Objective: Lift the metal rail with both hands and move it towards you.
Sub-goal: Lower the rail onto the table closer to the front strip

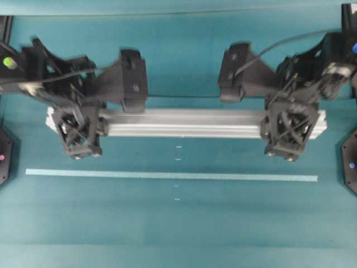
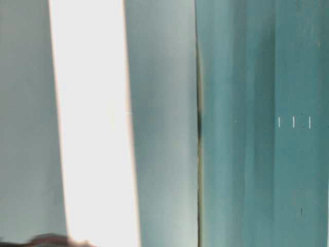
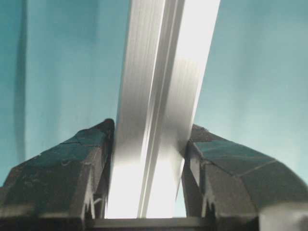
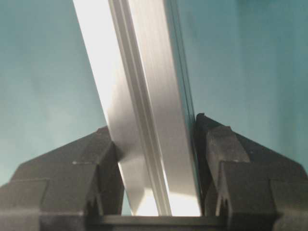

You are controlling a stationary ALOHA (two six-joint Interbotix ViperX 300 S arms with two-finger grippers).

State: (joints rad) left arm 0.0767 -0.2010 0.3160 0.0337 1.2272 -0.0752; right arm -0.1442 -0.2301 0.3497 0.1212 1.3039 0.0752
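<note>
Silver metal rail (image 1: 184, 123), ends hidden under both pincers.

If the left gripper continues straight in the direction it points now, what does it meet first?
The left gripper points down and already has the metal rail between its fingers, apparently clamped. Going straight on, rail and fingertips would meet the teal table surface next. How far below it lies cannot be judged.

the metal rail (image 1: 184, 122) is hidden under each end effector; table-level view blurred.
</note>
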